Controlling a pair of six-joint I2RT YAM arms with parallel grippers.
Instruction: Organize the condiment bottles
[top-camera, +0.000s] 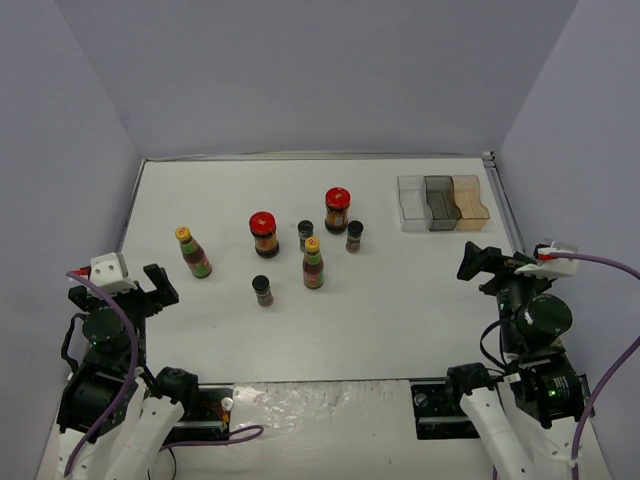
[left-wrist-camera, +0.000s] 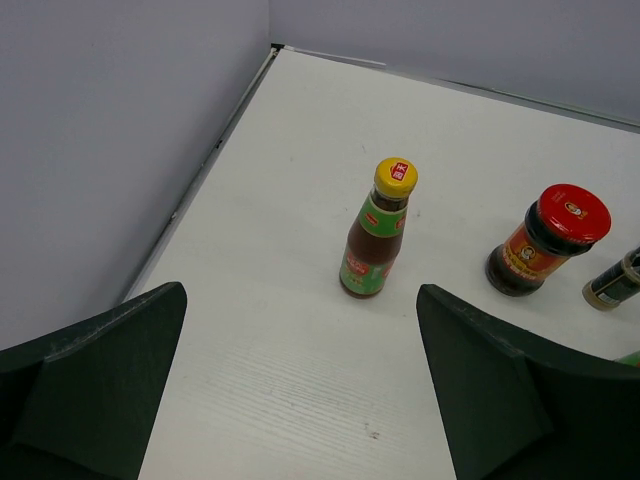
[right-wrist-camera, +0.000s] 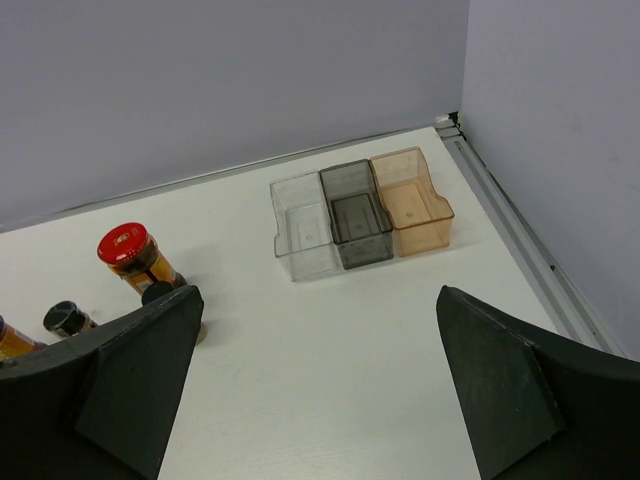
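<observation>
Seven condiment bottles stand upright mid-table. Two slim yellow-capped bottles (top-camera: 195, 252) (top-camera: 313, 263), two red-lidded jars (top-camera: 264, 234) (top-camera: 337, 210) and three small black-capped jars (top-camera: 306, 235) (top-camera: 354, 236) (top-camera: 262, 290). My left gripper (top-camera: 155, 290) is open and empty, near-left of the left yellow-capped bottle (left-wrist-camera: 378, 232), which stands ahead between its fingers. A red-lidded jar (left-wrist-camera: 548, 243) is to the right there. My right gripper (top-camera: 480, 262) is open and empty at the right. Its view shows a red-lidded jar (right-wrist-camera: 135, 258) and a black-capped jar (right-wrist-camera: 68, 318) at the left.
A three-compartment tray, clear, grey and amber (top-camera: 437, 181), sits empty at the back right, also in the right wrist view (right-wrist-camera: 322, 215). Grey walls close the table on the left, back and right. A metal rail (right-wrist-camera: 520, 245) runs along the right edge.
</observation>
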